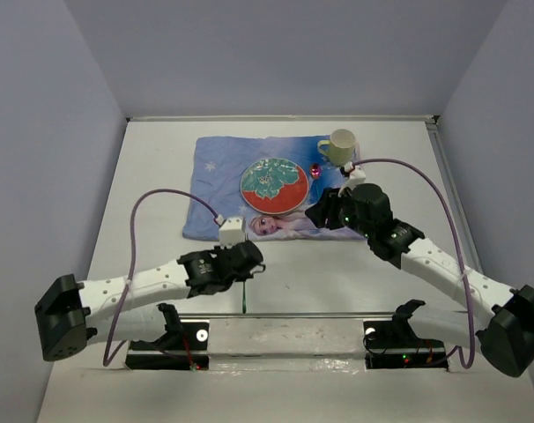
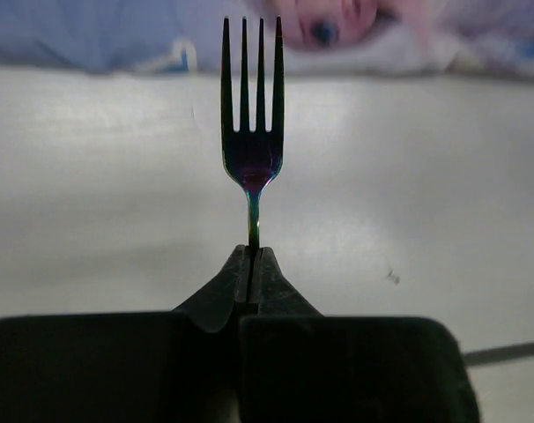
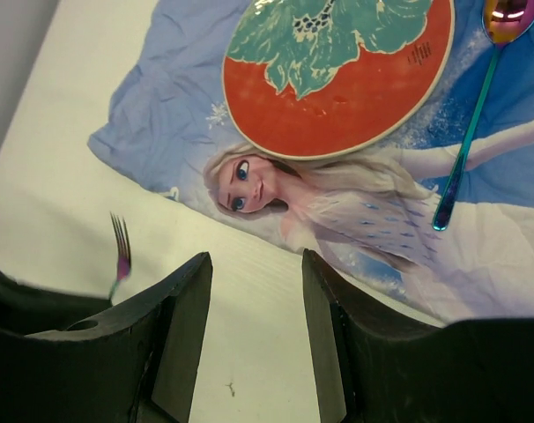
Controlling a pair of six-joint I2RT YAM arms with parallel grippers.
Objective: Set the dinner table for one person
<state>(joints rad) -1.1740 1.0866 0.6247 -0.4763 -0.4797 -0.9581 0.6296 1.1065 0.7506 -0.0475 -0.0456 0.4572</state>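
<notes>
An iridescent fork is held over the white dinner table just short of the mat, tines toward it. My left gripper is shut on the fork's neck and the handle sticks out behind it. The fork's tines also show in the right wrist view. On the blue princess mat rest a red and green plate and, right of it, a spoon. A pale green mug stands at the mat's far right corner. My right gripper hangs open and empty over the mat's near right edge.
Grey walls close in the table on the left, the right and the far side. A metal rail with both arm mounts runs along the near edge. Purple cables loop above each arm.
</notes>
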